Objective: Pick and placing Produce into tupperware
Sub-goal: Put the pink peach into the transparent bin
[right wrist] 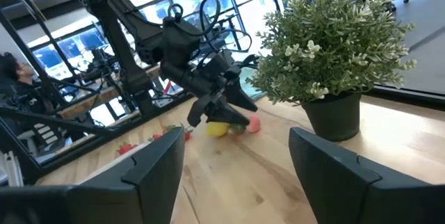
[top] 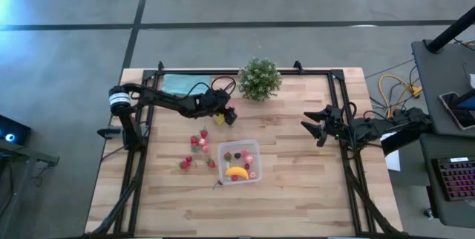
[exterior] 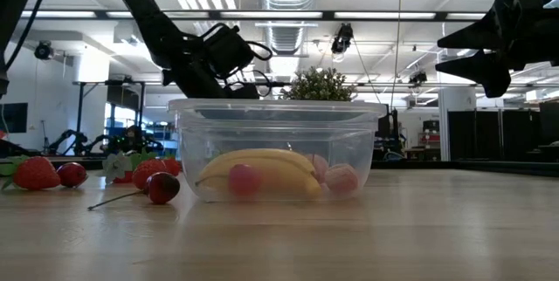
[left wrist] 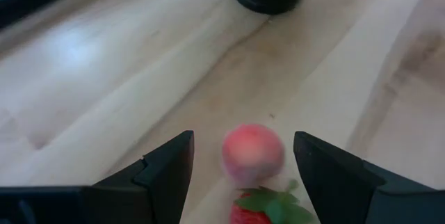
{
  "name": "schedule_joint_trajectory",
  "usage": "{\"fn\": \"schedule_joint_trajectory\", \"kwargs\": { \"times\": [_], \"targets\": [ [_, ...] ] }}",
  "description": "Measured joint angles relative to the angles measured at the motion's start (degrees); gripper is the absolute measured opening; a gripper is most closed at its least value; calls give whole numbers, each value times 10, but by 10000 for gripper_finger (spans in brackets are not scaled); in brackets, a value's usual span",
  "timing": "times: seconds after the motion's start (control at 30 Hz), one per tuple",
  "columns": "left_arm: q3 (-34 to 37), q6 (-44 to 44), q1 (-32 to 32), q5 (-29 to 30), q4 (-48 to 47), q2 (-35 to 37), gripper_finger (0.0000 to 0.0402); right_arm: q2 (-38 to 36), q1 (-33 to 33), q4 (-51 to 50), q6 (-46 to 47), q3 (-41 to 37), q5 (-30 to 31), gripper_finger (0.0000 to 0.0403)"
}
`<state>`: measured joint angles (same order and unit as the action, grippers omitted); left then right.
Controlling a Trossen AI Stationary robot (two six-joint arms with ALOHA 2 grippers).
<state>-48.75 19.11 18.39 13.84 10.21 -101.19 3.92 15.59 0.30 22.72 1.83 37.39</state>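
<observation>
Wooden table (top: 297,187) | banana (top: 237,171) lengthwise left-right in tupperware (top: 254,147) | left end effector (left wrist: 240,158) wide over peach (left wrist: 252,152)

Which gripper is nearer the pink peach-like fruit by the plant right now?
Left. The left gripper hangs open right over the pink fruit, fingers either side. The right gripper waits open far across the table, past the potted plant.

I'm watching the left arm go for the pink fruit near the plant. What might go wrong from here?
The left gripper is open around a round pink fruit with a strawberry touching it, so closing may pinch both or roll the fruit away. A lemon lies right beside them and could get knocked. The potted plant stands close and could be bumped on lifting.
</observation>
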Motion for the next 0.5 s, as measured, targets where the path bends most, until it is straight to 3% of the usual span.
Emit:
{"fn": "schedule_joint_trajectory", "kwargs": {
  "times": [0.5],
  "targets": [
    [-24,-9,0,-31,12,-45,233,0,0,0,0,0,0,247]
  ]
}}
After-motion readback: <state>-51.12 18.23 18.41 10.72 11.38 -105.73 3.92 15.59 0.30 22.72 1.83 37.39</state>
